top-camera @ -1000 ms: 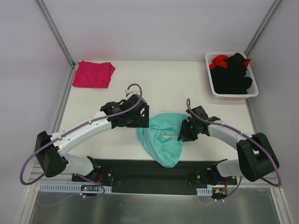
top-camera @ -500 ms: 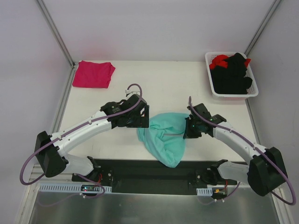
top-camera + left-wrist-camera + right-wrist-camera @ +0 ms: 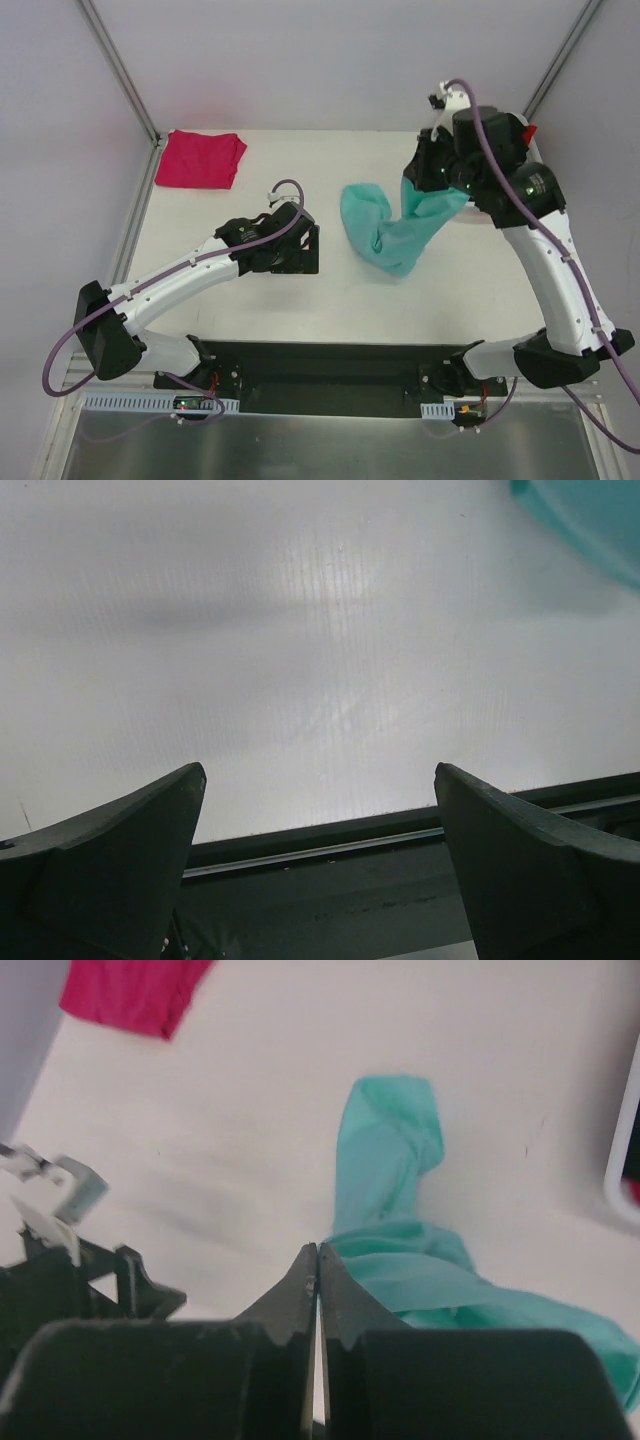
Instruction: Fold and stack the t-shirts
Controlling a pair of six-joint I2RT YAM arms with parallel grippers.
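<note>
Right gripper (image 3: 428, 180): jaws pressed fully together, pinching an edge of the teal t-shirt (image 3: 385, 225); it sits raised above the far-right part of the white table (image 3: 350, 290); the right wrist view shows the two fingers meeting with no gap and teal cloth coming out just beside them.

Teal t-shirt: unfolded and bunched; its upper end hangs from the right gripper, the rest drapes down in a twisted band onto the table right of centre, ending in a rounded lump resting on the surface.

Left gripper (image 3: 300, 248): jaws spread wide, holding nothing; low over the table just left of centre; its own camera shows bare table between the fingers and a corner of teal cloth at the frame's upper right, apart from the fingers.

Magenta t-shirt (image 3: 200, 158): folded and lying flat at the far-left corner of the table, well apart from both grippers.

White basket (image 3: 618, 1150): only part of its rim shows, at the table's right side; its contents cannot be made out.
</note>
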